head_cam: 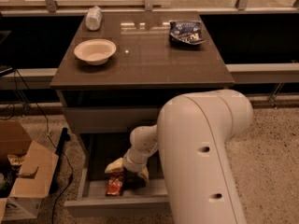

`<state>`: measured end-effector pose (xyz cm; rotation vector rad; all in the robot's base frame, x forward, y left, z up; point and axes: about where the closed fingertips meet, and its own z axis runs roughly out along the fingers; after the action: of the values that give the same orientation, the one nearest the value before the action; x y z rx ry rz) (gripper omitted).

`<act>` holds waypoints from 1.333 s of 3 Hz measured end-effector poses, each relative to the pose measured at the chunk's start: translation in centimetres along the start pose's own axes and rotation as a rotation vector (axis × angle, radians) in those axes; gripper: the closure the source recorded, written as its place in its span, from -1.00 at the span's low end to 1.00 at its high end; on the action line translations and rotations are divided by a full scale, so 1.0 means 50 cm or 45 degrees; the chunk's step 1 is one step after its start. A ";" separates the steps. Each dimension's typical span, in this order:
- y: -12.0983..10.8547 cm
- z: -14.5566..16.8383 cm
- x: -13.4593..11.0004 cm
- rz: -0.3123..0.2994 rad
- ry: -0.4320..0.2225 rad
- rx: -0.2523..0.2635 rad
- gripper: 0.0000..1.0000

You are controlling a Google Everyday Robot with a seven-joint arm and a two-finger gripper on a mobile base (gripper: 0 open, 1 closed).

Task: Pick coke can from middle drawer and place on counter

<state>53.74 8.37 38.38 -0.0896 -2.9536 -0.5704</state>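
The coke can [114, 185] lies on its side on the floor of the open middle drawer [93, 192], near its front left. My gripper [127, 170] reaches down into the drawer, its yellowish fingers [113, 166] spread open just above and to the right of the can. The can is partly covered by the gripper. The counter [149, 62] is the glossy dark slab above the drawer cabinet. My white arm fills the lower right of the view and hides the drawer's right half.
On the counter stand a white bowl [95, 51] at left, a blue chip bag [186, 32] at back right and a pale bottle [94, 17] lying at back left. A cardboard box [23, 176] sits on the floor left of the cabinet, beside a black cable.
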 end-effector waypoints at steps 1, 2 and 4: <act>0.010 0.049 0.006 0.076 0.057 -0.005 -0.76; 0.024 0.060 0.010 0.088 0.078 -0.012 -0.42; 0.028 0.051 0.011 0.088 0.078 -0.013 0.55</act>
<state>53.00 10.62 36.64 -0.1711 -2.8761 -0.5683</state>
